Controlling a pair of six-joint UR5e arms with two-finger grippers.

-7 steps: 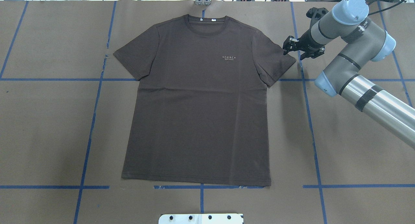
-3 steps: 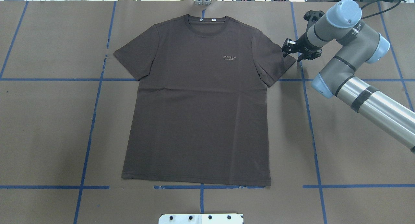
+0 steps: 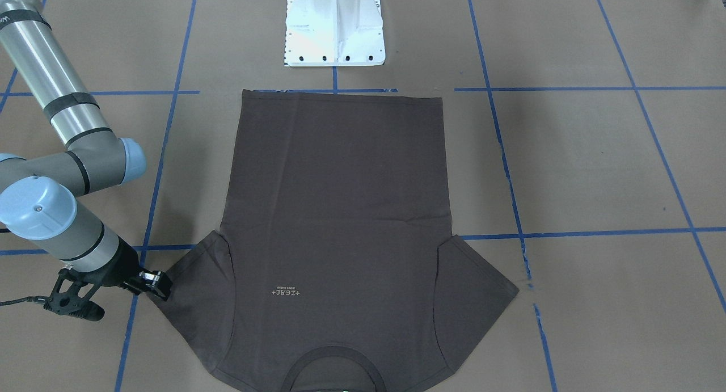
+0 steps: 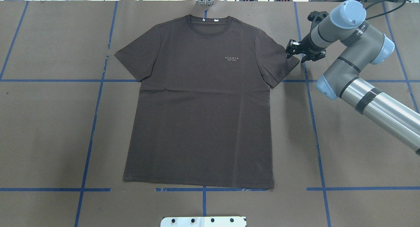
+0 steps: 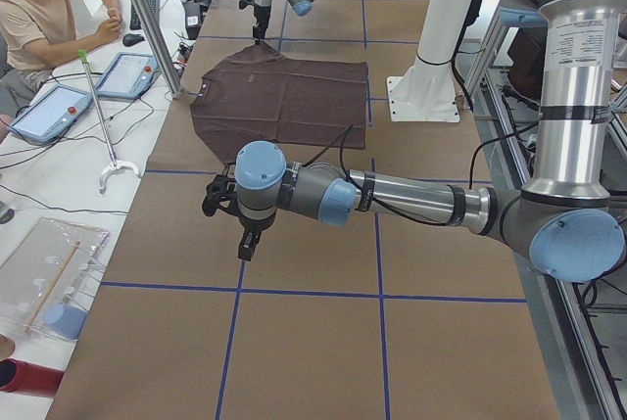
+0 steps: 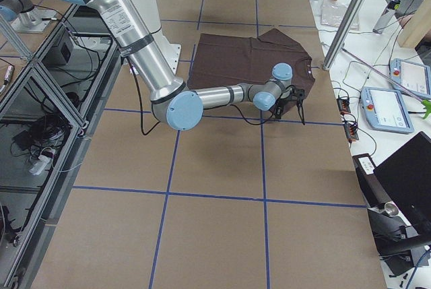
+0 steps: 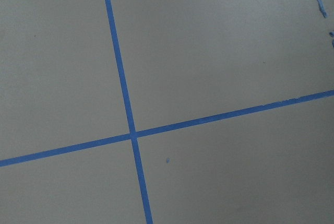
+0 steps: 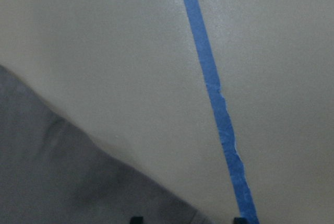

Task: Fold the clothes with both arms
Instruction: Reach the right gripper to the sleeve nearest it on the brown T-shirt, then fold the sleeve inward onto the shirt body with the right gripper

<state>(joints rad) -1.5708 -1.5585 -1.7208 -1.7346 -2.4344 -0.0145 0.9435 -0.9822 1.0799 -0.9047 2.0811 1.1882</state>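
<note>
Lowered slightly at the T-shirt (image 4: 200,105) sleeve, the right gripper (image 4: 298,53) is held with jaws parted; a "+ZEAL+" print (image 4: 232,58) is read; whether the left gripper (image 5: 247,239) is parted cannot be told.

My white base (image 3: 334,26) stands on the brown counter (image 3: 567,165), blue tape lines (image 3: 567,88) running past it. Across the counter from it, a person (image 5: 44,9) sits by two tablets (image 5: 47,112).

Brown-papered desk (image 4: 49,138), gridded with blue tape (image 4: 90,148).
A dark T-shirt (image 4: 200,115) lies flat at its centre, collar to the far side; a white pedestal base (image 4: 203,221) stands at the near edge.
</note>
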